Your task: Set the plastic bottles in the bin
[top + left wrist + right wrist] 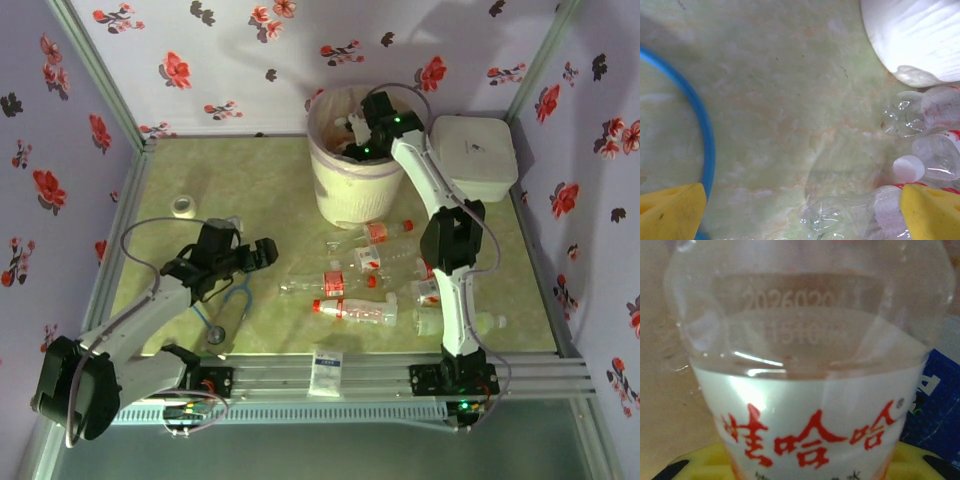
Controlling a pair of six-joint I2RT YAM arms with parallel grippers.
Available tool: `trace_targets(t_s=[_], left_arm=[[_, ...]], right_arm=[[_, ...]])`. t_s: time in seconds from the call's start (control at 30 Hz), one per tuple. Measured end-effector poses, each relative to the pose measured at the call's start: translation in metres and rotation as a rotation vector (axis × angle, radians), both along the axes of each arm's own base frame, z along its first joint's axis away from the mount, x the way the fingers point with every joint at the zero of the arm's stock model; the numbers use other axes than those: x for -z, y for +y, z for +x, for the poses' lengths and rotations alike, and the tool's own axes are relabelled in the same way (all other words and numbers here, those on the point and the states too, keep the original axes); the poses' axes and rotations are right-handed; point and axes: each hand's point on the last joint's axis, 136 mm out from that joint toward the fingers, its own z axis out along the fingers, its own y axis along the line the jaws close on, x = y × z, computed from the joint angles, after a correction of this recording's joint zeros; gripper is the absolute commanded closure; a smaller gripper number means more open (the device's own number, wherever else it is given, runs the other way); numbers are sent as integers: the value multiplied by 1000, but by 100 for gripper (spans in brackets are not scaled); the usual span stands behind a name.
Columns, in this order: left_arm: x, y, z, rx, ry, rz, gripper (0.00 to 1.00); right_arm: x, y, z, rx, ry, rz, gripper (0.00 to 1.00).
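A booth papered with red flowers surrounds a pale green marbled desk (pixel 230 180). At the back stands a cream ribbed bin (pixel 345 195). The right arm's fingers (pixel 695 461) are clamped on a clear bottle (pixel 805 390) with red lettering, held over the bin's mouth, so letting go would likely drop it in. Several more bottles (pixel 352 309) lie on their sides in front of the bin, long axes running roughly left to right. The left arm's fingers (pixel 670 212) stand wide apart and empty just left of them, the closer pair.
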Motion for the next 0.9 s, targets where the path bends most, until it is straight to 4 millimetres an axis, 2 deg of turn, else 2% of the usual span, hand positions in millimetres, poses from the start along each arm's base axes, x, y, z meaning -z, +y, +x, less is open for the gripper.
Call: trace_targets(t_s=[0.23,0.43,0.5,0.57,0.6,0.8,0.9], left_arm=[[-3,-10,6,31,-1,16,0],[-15,-23,7,95,-31,34,0],[-21,-26,8,117,-49,41,0],[-26,-29,8,140,-63,52,0],[-29,-31,7,154,-69,60,0],[-49,-49,-6,300,-112,123,0],[-58,-59,-15,382,-135,153,0]], right_arm=[[9,12,-17,-36,60,4,60],[18,11,-16,-22,65,-2,57],[20,11,-14,-10,64,5,49],[19,12,-13,-2,59,10,32],[19,12,-12,7,59,11,27],[16,12,-7,27,32,7,14],[4,9,-8,29,3,-4,10]])
